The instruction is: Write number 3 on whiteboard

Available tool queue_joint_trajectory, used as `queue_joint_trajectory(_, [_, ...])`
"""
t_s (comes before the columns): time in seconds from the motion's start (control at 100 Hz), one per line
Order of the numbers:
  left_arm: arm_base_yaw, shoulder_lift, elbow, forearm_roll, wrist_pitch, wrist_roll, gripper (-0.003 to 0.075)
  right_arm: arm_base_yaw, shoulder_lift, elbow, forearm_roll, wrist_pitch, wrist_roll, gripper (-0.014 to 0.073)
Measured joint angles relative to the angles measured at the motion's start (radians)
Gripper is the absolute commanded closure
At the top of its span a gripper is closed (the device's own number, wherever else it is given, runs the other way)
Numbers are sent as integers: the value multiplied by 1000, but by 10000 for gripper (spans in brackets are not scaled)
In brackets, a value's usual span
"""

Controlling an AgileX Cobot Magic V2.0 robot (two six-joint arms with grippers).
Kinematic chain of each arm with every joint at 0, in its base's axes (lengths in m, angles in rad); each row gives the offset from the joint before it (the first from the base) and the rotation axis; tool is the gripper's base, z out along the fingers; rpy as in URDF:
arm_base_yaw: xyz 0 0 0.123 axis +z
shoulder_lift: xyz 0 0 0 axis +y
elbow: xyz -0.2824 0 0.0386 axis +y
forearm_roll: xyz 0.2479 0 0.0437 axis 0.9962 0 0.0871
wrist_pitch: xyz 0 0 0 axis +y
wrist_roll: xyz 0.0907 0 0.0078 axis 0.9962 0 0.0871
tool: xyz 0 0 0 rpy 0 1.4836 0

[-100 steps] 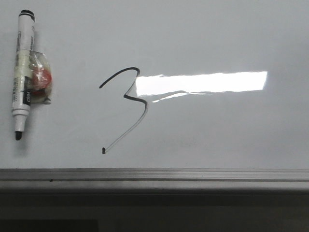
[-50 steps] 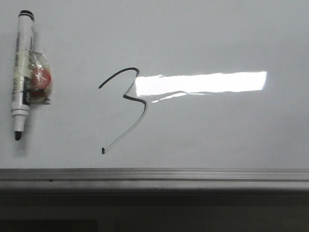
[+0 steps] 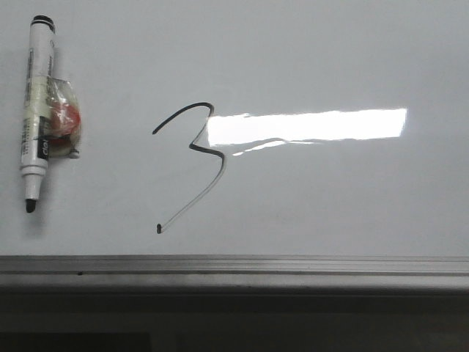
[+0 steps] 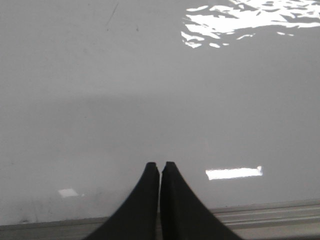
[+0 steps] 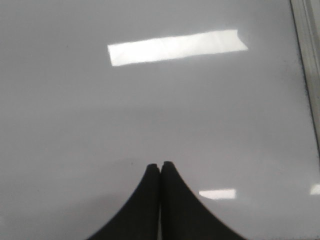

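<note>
Lying flat, the large glossy white whiteboard with a grey metal frame (image 3: 308, 59) carries the thin black angular number 3 (image 3: 192, 165) left of centre; a white black-tipped marker pen (image 3: 37, 110) rests far left. Left wrist view: the black left gripper (image 4: 160, 166) has its fingers pressed together, holding nothing. Right wrist view: the black right gripper (image 5: 160, 165) likewise, fingers together.

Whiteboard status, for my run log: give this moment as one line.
whiteboard: number 3 drawn | marker pen: lying uncapped, left of number | left claw: shut, empty | right claw: shut, empty
</note>
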Motion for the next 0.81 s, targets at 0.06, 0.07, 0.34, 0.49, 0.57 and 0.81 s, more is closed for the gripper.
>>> queue_joint_trajectory(0.06, [0,0,0,0,0,0,741,0,0,0,0,33,0,645])
queue_joint_trajectory(0.07, [0,0,0,0,0,0,741,0,0,0,0,38,0,645])
queue_joint_trajectory(0.34, [0,0,0,0,0,0,741,0,0,-2,0,72,0,645])
queue_joint_trajectory(0.49, [0,0,0,0,0,0,741,0,0,-2,0,72,0,645])
queue_joint_trajectory(0.57, [0,0,0,0,0,0,741,0,0,-2,0,72,0,645])
queue_joint_trajectory(0.81, [0,0,0,0,0,0,741,0,0,-2,0,72,0,645])
